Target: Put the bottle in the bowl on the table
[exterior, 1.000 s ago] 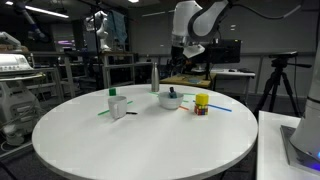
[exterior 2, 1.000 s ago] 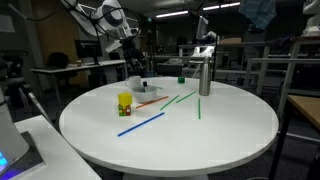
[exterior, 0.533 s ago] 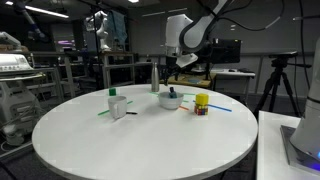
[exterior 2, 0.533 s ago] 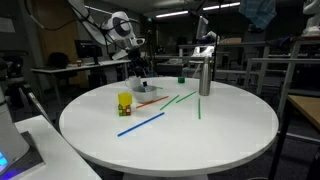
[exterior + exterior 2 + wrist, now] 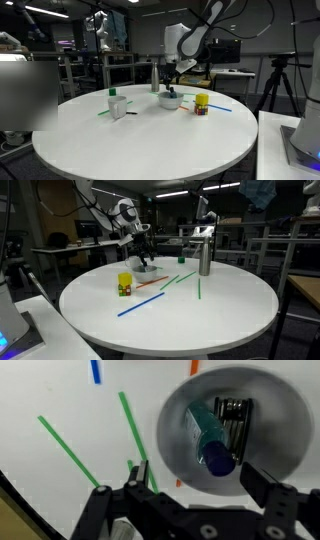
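Note:
The teal-blue bottle (image 5: 208, 432) lies on its side inside the white bowl (image 5: 178, 415), its dark cap towards my jaws. A dark object (image 5: 235, 410) lies beside it in the bowl. My gripper (image 5: 195, 478) is open and empty, its two fingers spread just above the bowl's near rim. In both exterior views the gripper (image 5: 170, 74) (image 5: 146, 256) hangs close over the bowl (image 5: 169, 101) (image 5: 143, 271) on the far part of the round white table (image 5: 140, 140) (image 5: 200, 315). The bottle is too small to make out there.
A yellow block (image 5: 201, 104) (image 5: 125, 282) stands beside the bowl. A tall grey metallic bottle (image 5: 155, 77) (image 5: 204, 255) stands further back. Green sticks (image 5: 135, 430), a blue stick (image 5: 140, 304) and an orange one lie flat. A white mug (image 5: 117, 105) stands apart.
The arm has swung over and come down, bringing the open gripper from high above to just over the bowl. The bowl and other objects have not moved.

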`<state>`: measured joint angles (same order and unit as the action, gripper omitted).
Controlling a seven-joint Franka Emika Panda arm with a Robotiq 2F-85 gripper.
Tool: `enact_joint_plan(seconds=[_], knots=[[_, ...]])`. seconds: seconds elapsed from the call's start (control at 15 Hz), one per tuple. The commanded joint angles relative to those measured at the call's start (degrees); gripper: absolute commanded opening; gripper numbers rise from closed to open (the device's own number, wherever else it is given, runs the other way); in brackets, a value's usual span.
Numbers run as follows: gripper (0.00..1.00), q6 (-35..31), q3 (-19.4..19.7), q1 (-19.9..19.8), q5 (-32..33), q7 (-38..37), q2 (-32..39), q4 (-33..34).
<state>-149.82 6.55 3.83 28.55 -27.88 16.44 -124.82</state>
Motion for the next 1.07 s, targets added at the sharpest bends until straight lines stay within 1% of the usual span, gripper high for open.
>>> enact_joint_plan(seconds=[0.0,0.07,0.27,0.47,0.6,0.67,0.73,1.0], knots=[[0.73,2.54,1.72,2.05,0.11,-1.20,2.16,2.70],[0.72,2.56,1.96,2.27,0.08,-1.22,2.60,2.88],[0.51,2.95,2.63,3.04,0.10,-1.38,3.36,3.20],[0.25,3.70,2.80,3.53,0.01,-1.43,3.63,3.73],[0.12,4.75,2.95,3.85,0.30,-1.70,3.67,4.14],[0.03,5.43,2.98,4.05,0.51,-1.95,3.49,4.38],[0.06,6.05,2.91,4.08,0.53,-1.93,3.40,4.54],[0.07,8.92,2.64,4.56,0.79,-2.46,2.49,5.83]])
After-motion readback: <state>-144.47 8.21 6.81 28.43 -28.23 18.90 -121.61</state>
